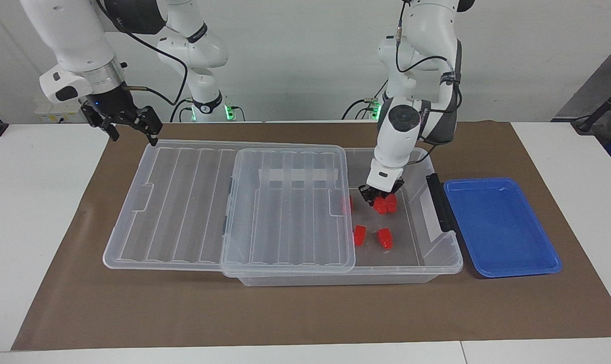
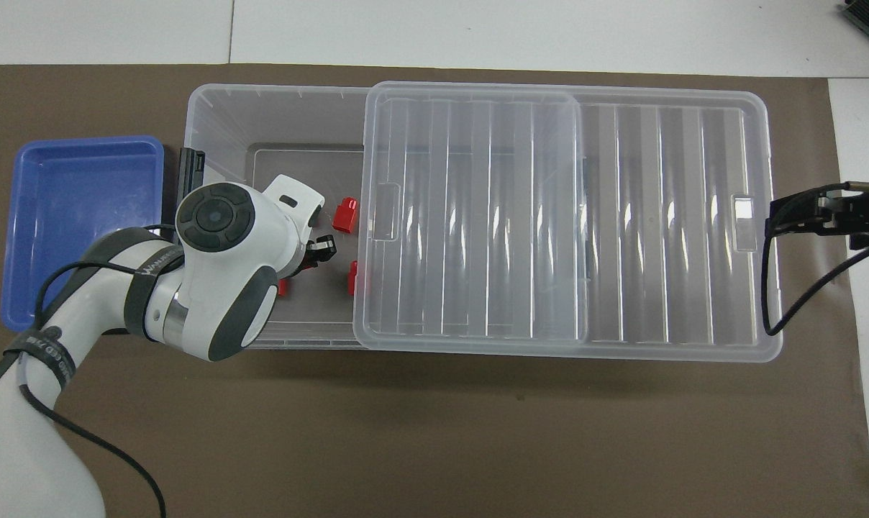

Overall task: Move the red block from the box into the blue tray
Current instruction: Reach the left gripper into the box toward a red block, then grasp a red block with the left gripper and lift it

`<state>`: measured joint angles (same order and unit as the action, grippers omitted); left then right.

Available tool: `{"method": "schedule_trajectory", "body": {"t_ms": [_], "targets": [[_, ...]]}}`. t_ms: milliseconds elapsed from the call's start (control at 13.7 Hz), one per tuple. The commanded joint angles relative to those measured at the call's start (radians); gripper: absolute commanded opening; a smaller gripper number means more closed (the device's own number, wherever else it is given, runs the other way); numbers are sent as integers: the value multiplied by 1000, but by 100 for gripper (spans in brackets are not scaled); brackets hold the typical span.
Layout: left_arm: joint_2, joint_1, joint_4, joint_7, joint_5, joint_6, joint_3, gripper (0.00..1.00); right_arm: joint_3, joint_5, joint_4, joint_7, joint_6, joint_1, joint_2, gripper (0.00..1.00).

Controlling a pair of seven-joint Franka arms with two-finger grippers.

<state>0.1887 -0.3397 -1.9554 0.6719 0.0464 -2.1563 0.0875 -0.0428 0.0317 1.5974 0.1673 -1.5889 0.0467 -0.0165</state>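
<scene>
while inside box (image 1: 439, 255), left end effector (image 1: 380, 201) clenched on red block (image 1: 382, 206).

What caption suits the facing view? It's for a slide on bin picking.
Left gripper shut on a red block inside the open box; blue tray empty; right gripper waits open.

No wording on the left arm (image 2: 154, 295) or elsewhere can be read in full

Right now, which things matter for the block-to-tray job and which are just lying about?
In play:
left gripper, shut on a red block
box
blue tray

Just there:
lid
other red blocks
brown mat
right gripper, waiting, open
</scene>
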Motion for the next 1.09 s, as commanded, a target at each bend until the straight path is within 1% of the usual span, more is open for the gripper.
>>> {"method": "schedule_trajectory", "body": {"t_ms": [0,219,438,584,803,1022], "targets": [[-8,8,93,18,20,142,3,11,-14,-1,15,-17,12,13,-11,100],[-26,43,199,0,17,292,1,11,-14,-1,15,-26,12,13,-11,100],[-28,96,323,-116,7,476,0,11,-14,-4,12,-25,12,13,-11,100],[-31,146,383,-194,-11,561,-3,11,-14,-7,12,-25,12,12,-11,100],[-66,238,395,-383,-25,610,-3,11,-14,-7,12,-25,12,12,-11,100],[-81,330,383,-581,-42,612,-5,11,-14,-9,12,-25,12,12,-11,100]]}}
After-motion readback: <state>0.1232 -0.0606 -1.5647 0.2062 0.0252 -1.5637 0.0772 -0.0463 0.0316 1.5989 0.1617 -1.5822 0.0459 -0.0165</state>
